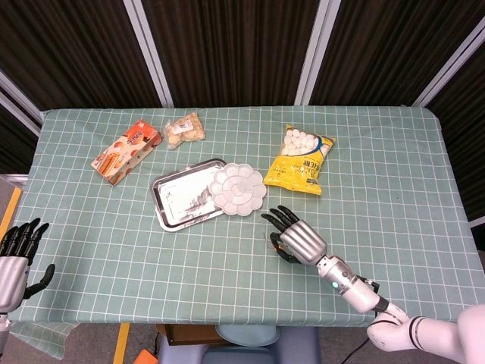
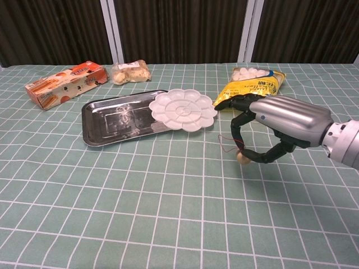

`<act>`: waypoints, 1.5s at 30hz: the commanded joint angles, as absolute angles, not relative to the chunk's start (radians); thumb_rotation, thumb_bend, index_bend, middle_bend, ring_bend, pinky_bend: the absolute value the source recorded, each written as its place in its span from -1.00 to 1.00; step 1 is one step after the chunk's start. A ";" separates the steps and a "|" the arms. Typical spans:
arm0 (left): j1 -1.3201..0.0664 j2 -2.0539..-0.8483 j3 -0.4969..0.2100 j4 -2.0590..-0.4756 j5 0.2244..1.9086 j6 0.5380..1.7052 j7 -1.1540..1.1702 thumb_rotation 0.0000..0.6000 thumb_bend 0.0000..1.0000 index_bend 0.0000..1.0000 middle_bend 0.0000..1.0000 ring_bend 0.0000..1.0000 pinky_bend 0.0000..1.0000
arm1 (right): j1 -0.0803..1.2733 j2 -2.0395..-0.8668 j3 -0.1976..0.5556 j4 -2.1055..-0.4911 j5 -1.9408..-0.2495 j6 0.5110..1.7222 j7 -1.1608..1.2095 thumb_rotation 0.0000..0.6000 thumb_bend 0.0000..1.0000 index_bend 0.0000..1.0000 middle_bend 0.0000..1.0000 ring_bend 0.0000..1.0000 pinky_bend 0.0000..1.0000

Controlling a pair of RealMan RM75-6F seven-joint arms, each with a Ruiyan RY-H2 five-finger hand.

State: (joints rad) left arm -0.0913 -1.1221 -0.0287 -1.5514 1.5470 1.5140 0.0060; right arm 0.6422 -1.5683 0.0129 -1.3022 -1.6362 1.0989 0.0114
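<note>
The right hand pinches a small round bead between thumb and a fingertip; the other fingers are stretched out above it. A thin red thread runs from the bead toward the palette. The bead hangs just above the cloth, in front of the palette and near the yellow bag. Being round, the bead shows no long axis.

The chest view shows the bead and thread clearly; in the head view the right hand hides the bead. Only the head view shows the left hand, fingers apart and holding nothing, far left of the palette, over the table's left edge.
</note>
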 commanded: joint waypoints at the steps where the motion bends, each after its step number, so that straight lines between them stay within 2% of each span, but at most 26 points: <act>1: -0.092 -1.122 -0.027 -1.557 1.551 1.514 0.011 1.00 -0.19 -1.00 -1.00 -1.00 -0.86 | 0.657 -1.589 0.024 -1.284 -1.624 1.070 0.020 1.00 0.12 0.62 -0.62 -1.00 -1.00; 20: -0.094 -1.119 -0.023 -1.551 1.557 1.512 -0.007 1.00 -0.19 -1.00 -1.00 -1.00 -0.86 | 0.657 -1.654 -0.011 -1.182 -1.610 1.031 0.032 1.00 0.12 0.62 -0.62 -1.00 -1.00; 24: -0.090 -1.116 -0.022 -1.554 1.560 1.519 -0.004 1.00 -0.20 -1.00 -1.00 -1.00 -0.86 | 0.654 -1.662 -0.020 -1.168 -1.613 1.029 0.028 1.00 0.12 0.55 -0.62 -1.00 -1.00; 27: -0.088 -1.114 -0.022 -1.556 1.560 1.522 -0.003 1.00 -0.19 -1.00 -1.00 -1.00 -0.86 | 0.655 -1.660 -0.025 -1.172 -1.611 1.019 0.023 1.00 0.12 0.30 -0.62 -1.00 -1.00; 32: -0.087 -1.112 -0.020 -1.557 1.563 1.524 -0.006 1.00 -0.19 -1.00 -1.00 -1.00 -0.86 | 0.652 -1.629 -0.023 -1.215 -1.600 1.015 0.007 1.00 0.12 -0.48 -0.69 -1.00 -1.00; 34: -0.086 -1.111 -0.021 -1.557 1.562 1.526 -0.007 1.00 -0.19 -1.00 -1.00 -1.00 -0.86 | 0.645 -1.619 -0.018 -1.232 -1.594 1.027 -0.006 1.00 0.12 -0.64 -0.71 -1.00 -1.00; 36: -0.085 -1.110 -0.021 -1.558 1.562 1.527 -0.008 1.00 -0.19 -1.00 -1.00 -1.00 -0.86 | 0.639 -1.607 -0.015 -1.248 -1.590 1.036 -0.022 1.00 0.12 -0.73 -0.73 -1.00 -1.00; 45: -0.084 -1.111 -0.020 -1.557 1.567 1.530 -0.005 1.00 -0.19 -1.00 -1.00 -1.00 -0.86 | 0.596 -1.522 -0.019 -1.355 -1.594 1.106 -0.071 1.00 0.12 -0.88 -0.80 -1.00 -1.00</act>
